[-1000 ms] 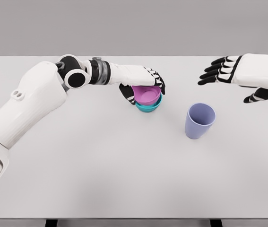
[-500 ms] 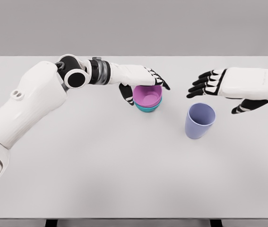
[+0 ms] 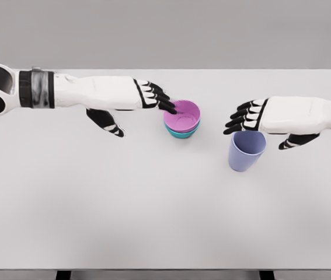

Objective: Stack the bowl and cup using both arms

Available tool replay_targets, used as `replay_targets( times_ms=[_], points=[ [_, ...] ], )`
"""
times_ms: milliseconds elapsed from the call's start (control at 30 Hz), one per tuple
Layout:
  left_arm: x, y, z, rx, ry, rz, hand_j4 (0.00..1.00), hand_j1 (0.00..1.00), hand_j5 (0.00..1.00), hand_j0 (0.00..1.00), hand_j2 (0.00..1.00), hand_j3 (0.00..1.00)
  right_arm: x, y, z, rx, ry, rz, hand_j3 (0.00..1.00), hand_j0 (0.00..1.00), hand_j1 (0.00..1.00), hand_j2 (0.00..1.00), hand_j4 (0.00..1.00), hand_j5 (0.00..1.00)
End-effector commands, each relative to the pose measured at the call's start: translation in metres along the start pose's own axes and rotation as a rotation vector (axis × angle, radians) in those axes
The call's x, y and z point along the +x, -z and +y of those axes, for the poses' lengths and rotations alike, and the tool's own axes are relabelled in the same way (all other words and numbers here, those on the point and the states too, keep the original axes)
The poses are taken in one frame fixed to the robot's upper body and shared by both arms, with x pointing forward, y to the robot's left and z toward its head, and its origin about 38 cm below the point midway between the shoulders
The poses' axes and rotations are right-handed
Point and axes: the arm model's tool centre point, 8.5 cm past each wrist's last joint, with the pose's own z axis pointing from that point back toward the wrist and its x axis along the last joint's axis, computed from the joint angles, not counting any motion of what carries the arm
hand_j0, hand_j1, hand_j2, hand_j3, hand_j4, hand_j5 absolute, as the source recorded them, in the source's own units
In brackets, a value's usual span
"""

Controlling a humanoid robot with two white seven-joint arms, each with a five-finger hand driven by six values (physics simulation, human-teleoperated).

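The left hand point(image 3: 131, 104) reached in from nine o'clock with its black-tipped fingers point(image 3: 160, 102) stretched out straight and its thumb hanging apart below, gripping nothing; the fingertips lay at the nine o'clock rim of the pink plastic bowl point(image 3: 182, 115). That bowl sat nested inside a teal plastic bowl point(image 3: 181, 133), of which only a lower crescent showed, and the pair stood just above the middle of the flat white table point(image 3: 124, 204). At about three o'clock from the bowls, near but apart, stood a lavender plastic cup point(image 3: 247, 150), upright with its mouth open to the camera. The right hand point(image 3: 270, 119) came in from three o'clock and hovered over the cup's far rim, palm down, fingers spread and slightly bent toward nine o'clock, thumb dropped on the three o'clock side of the cup; it held nothing, and whether any finger touched the rim could not be told. The left forearm point(image 3: 66, 93) ran level just inside the table's far edge at ten o'clock.
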Motion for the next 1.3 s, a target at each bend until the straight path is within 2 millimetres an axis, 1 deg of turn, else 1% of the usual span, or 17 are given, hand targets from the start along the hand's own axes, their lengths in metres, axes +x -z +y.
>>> replay_targets(
  times_ms=[0,33,67,100,167,267,367,467,567,767,867,967,1100,1267],
  points=[
    [0.006,-0.049,0.007,0.056,-0.065,-0.017,1.00,1.00,1.00,1.00,1.00,1.00,0.001,0.006,0.006,0.020,-0.003,-0.003,1.00,1.00,1.00,1.00,1.00,1.00],
    [0.004,-0.063,-0.011,0.085,-0.179,-0.022,1.00,1.00,1.00,1.00,1.00,1.00,0.001,0.012,0.008,0.031,-0.018,-0.004,1.00,1.00,1.00,1.00,1.00,1.00],
    [0.002,-0.075,-0.014,0.109,-0.220,-0.010,1.00,1.00,1.00,1.00,1.00,1.00,0.000,0.014,0.009,0.035,-0.022,-0.003,1.00,1.00,1.00,1.00,1.00,1.00],
    [0.001,-0.085,-0.022,0.110,-0.252,0.009,1.00,1.00,1.00,1.00,1.00,1.00,0.000,0.015,0.009,0.036,-0.024,-0.002,1.00,1.00,1.00,1.00,1.00,1.00],
    [-0.001,-0.090,-0.050,0.086,-0.316,0.032,1.00,1.00,1.00,1.00,1.00,1.00,-0.005,0.015,0.011,0.035,-0.012,0.010,1.00,1.00,1.00,1.00,1.00,1.00],
    [-0.004,-0.100,-0.058,0.127,-0.337,0.057,1.00,1.00,1.00,1.00,1.00,1.00,-0.009,0.017,0.014,0.044,-0.017,0.024,1.00,1.00,1.00,1.00,1.00,1.00],
    [-0.001,-0.106,-0.068,0.147,-0.361,0.068,1.00,1.00,1.00,1.00,1.00,1.00,-0.014,0.020,0.016,0.047,-0.012,0.031,1.00,1.00,1.00,1.00,1.00,1.00],
    [-0.002,-0.111,-0.074,0.166,-0.374,0.080,1.00,1.00,1.00,1.00,1.00,1.00,-0.014,0.020,0.017,0.048,-0.011,0.034,1.00,1.00,1.00,1.00,1.00,1.00],
    [-0.002,-0.116,-0.076,0.180,-0.380,0.092,1.00,1.00,1.00,1.00,1.00,1.00,-0.017,0.021,0.024,0.069,-0.006,0.041,1.00,1.00,1.00,1.00,1.00,1.00],
    [-0.003,-0.116,-0.077,0.181,-0.387,0.094,1.00,1.00,1.00,1.00,1.00,1.00,-0.016,0.024,0.029,0.082,0.002,0.035,1.00,1.00,1.00,1.00,1.00,1.00],
    [-0.003,-0.116,-0.082,0.177,-0.397,0.095,1.00,1.00,1.00,1.00,1.00,1.00,-0.022,0.022,0.031,0.085,0.010,0.051,1.00,1.00,1.00,1.00,1.00,1.00],
    [-0.003,-0.116,-0.082,0.178,-0.398,0.096,1.00,1.00,1.00,1.00,1.00,1.00,-0.026,0.028,0.033,0.091,0.007,0.060,1.00,1.00,1.00,1.00,1.00,1.00],
    [-0.003,-0.116,-0.082,0.178,-0.398,0.096,1.00,1.00,1.00,1.00,1.00,1.00,-0.024,0.035,0.036,0.096,0.011,0.044,1.00,1.00,1.00,1.00,1.00,1.00],
    [-0.003,-0.116,-0.083,0.177,-0.398,0.095,1.00,1.00,1.00,1.00,1.00,1.00,-0.025,0.038,0.039,0.104,0.013,0.045,1.00,1.00,1.00,1.00,1.00,1.00]
  ],
)
